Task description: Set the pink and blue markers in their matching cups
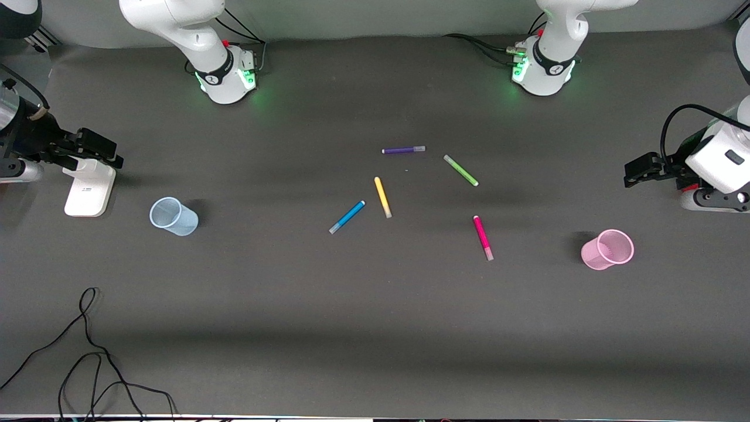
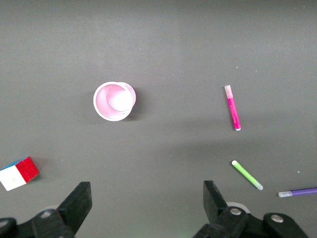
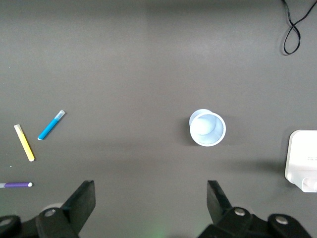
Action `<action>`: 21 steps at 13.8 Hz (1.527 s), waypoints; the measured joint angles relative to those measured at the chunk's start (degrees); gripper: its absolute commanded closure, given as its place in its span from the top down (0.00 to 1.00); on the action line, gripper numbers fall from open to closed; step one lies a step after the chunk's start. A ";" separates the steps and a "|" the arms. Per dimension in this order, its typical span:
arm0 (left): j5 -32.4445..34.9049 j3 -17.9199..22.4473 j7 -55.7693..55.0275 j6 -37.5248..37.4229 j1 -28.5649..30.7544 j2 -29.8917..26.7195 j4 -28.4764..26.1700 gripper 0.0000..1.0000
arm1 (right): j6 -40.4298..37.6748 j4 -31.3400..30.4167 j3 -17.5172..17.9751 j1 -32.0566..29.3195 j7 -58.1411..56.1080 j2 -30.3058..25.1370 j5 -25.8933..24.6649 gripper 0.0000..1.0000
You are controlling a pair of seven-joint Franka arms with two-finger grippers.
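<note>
Five markers lie scattered mid-table, and neither target has been lifted yet. Nearest the front camera, the pink marker [image 1: 483, 237] lies flat, with the upright pink cup [image 1: 607, 249] well apart from it at about 3 o'clock, toward the left arm's end. Slightly farther from the camera, the blue marker [image 1: 347, 217] lies aslant, the pale blue cup [image 1: 173, 216] well apart at its 9 o'clock, toward the right arm's end. The yellow marker [image 1: 382, 197] sits just beside the blue one at its 2 o'clock; a loose approach could probably nudge it or seize the wrong pen. The green marker [image 1: 460, 170] and purple marker [image 1: 404, 150] lie farther still. Both cups look light and could tip if a marker strikes the rim; a slim pen pinched off-centre may swing.

The left gripper [image 2: 147, 206] hangs high above the table, far from the pink cup, fingers spread and empty. The right gripper [image 3: 151, 204] is likewise wide apart and holding nothing, high above the table, far from the blue cup.
</note>
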 measured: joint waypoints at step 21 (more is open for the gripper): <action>-0.29 -16.65 -35.14 7.58 -3.42 -1.35 -7.92 1.00 | 0.71 17.67 0.82 13.91 61.81 30.66 15.00 1.00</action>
